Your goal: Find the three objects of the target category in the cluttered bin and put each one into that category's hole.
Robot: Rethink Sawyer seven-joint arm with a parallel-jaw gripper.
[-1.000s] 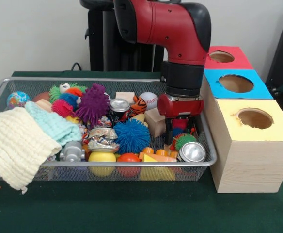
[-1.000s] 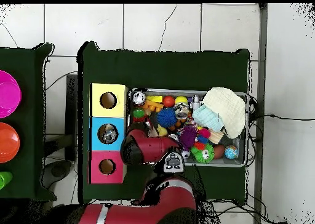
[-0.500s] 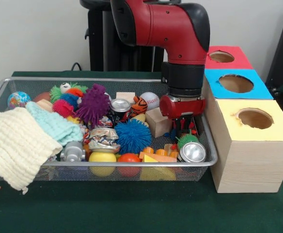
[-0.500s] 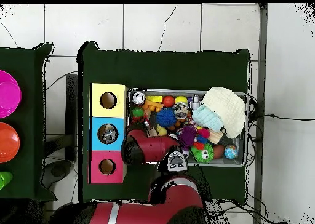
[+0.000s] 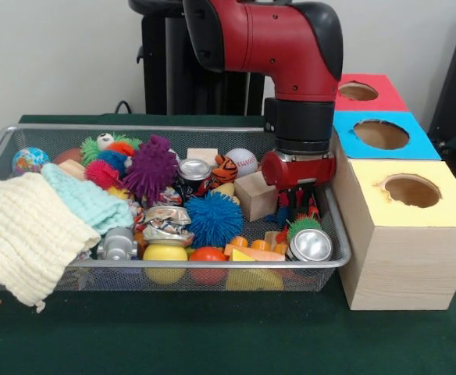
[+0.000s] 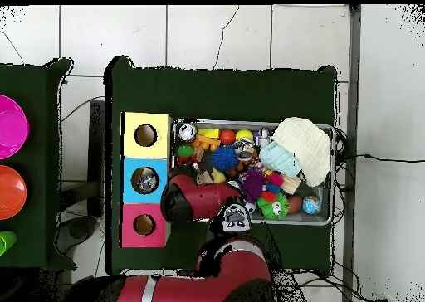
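Tool [image 5: 297,205] right of crushed can [image 5: 164,223]

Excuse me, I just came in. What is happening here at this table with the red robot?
A red robot arm is sorting things out of a wire-mesh bin full of toys, balls, cans and cloths. Its claw hangs low at the end of the bin beside three wooden boxes, just above a green spiky ball and a silver can. I cannot tell whether the claw holds anything. In the overhead view, something silvery shows inside the hole of the blue-topped box. A crumpled silvery piece lies mid-bin.
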